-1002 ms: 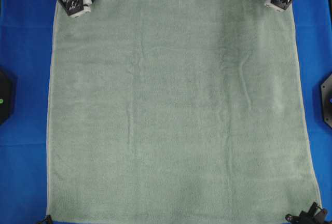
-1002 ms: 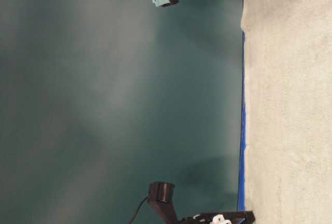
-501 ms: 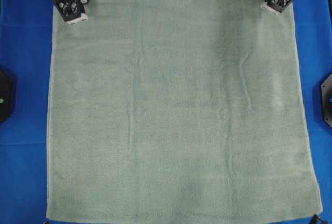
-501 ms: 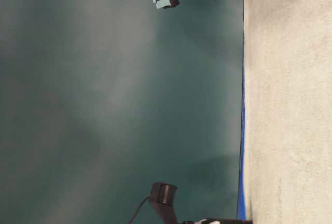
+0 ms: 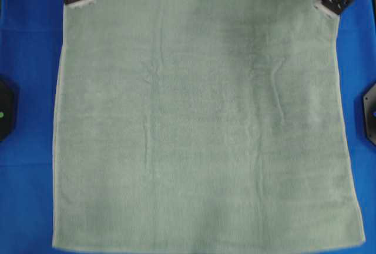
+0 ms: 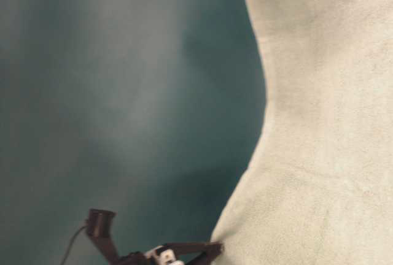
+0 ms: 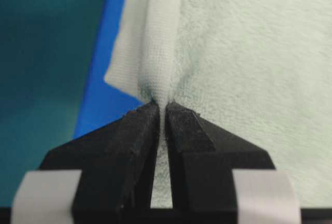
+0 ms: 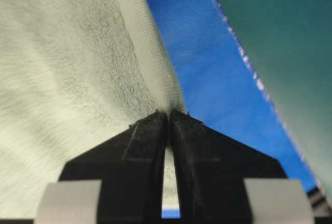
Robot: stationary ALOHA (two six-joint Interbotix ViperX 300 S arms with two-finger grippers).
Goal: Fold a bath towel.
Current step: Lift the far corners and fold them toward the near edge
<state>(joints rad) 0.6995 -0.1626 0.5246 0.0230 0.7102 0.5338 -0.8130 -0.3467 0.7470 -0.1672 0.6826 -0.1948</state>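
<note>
A: Where does the bath towel [image 5: 200, 119] stand?

B: It lies spread nearly flat and single-layered over the blue cloth [image 5: 26, 148] that covers the counter, filling most of the overhead view. No fold is made yet. Its two far corners are pinched, though, so I judge the first fold is just starting.

A: Who holds which corner?

B: The left gripper [image 7: 162, 111] has its jaws clenched on the hemmed corner at the top left of the overhead view, with the hem bunched between them. The right gripper [image 8: 169, 116] is clamped the same way on the hem at the top right corner. In the table-level view the towel's edge rises off the surface in a curve, so the pinched end looks lifted.

A: What is left?

B: Practically everything, by my reckoning: carrying the far edge over to the near one, laying it down square, then any further folds. The near edge lies flat at the bottom of the overhead view.

A: Anything around it?

B: Little. A black mount [image 5: 6, 110] sits at the left edge of the blue cloth and another black mount [image 5: 370, 113] at the right, both beside the towel and clear of it. Nothing lies on the towel, apart from a few soft creases right of centre. I see no obstacle in the path of the fold
</note>
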